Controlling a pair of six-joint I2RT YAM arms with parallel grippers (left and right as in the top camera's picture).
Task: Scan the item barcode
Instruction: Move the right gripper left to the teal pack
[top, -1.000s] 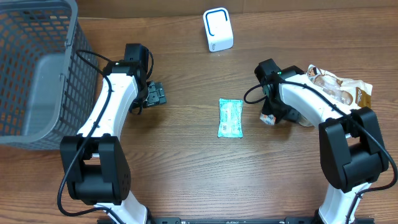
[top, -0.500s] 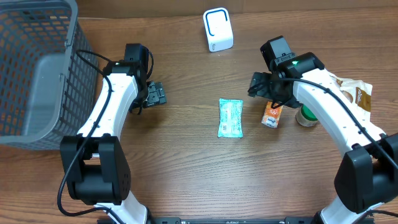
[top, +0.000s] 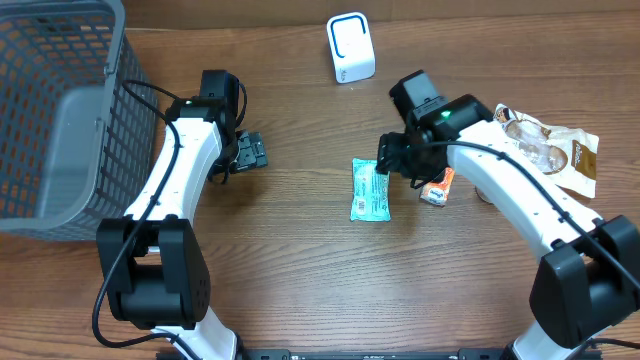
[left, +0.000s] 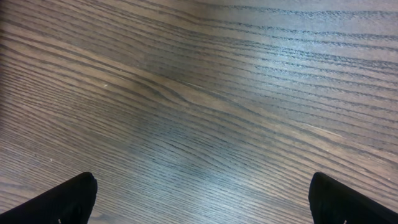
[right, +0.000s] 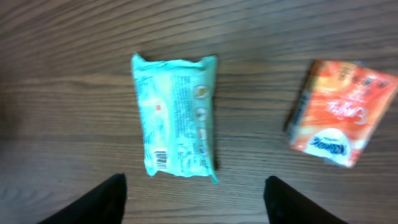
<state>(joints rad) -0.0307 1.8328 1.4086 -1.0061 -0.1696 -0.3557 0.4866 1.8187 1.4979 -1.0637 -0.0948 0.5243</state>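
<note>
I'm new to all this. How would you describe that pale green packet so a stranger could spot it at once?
Start at the wooden table and find the white box at its far edge. Just nearer than that, mid-table, the pale green packet lies flat. Its only close neighbour is a smaller orange packet on its right; the green one is longer and mint-coloured.

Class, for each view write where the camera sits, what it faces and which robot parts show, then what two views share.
Overhead: above the table, facing down; left arm, right arm, basket, scanner.
Left wrist: on the left arm, facing bare wood; left gripper tips.
Right wrist: on the right arm, facing teal packet and orange packet; right gripper tips.
Shared: both packets also show overhead.
</note>
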